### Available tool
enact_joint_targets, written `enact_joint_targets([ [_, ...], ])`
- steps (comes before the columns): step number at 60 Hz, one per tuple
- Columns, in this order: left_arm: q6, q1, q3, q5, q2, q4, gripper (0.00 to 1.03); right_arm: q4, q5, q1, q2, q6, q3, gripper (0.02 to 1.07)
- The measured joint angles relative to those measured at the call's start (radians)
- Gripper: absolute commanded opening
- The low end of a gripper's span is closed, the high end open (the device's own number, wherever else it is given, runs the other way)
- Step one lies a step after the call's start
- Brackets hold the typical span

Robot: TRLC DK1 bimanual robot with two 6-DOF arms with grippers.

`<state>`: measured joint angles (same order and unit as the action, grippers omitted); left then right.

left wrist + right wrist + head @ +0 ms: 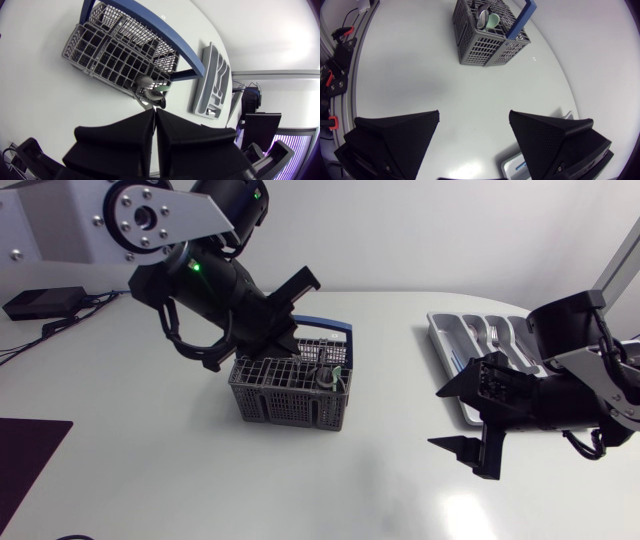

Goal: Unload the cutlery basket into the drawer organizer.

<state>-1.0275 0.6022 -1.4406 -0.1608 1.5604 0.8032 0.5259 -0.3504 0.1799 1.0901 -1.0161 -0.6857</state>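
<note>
– What is held?
– Nothing: the left gripper (155,111) is pressed together above the cutlery basket (100,55), the right gripper (474,117) spread, empty.
– And next?
– A spoon (144,81) must be grasped — then carried to the drawer organizer (206,65) beyond.

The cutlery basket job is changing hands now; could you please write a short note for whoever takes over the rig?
Left gripper: shut, nothing visible in it, above the spoon end of the cutlery basket.
Right gripper: open, empty, between the basket and the drawer organizer.
Done: what look like forks already lie in the organizer.
Left: a few spoons stand in one end compartment of the basket; move them over.
</note>
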Motion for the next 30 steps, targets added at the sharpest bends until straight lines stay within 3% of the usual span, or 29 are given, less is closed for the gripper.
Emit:
enact_joint_targets([
  [30,0.021,0.021,0.0,-0.016,-0.049,0.049,0.04,0.0,0.0,0.018,-0.008,0.022,0.0,1.02],
])
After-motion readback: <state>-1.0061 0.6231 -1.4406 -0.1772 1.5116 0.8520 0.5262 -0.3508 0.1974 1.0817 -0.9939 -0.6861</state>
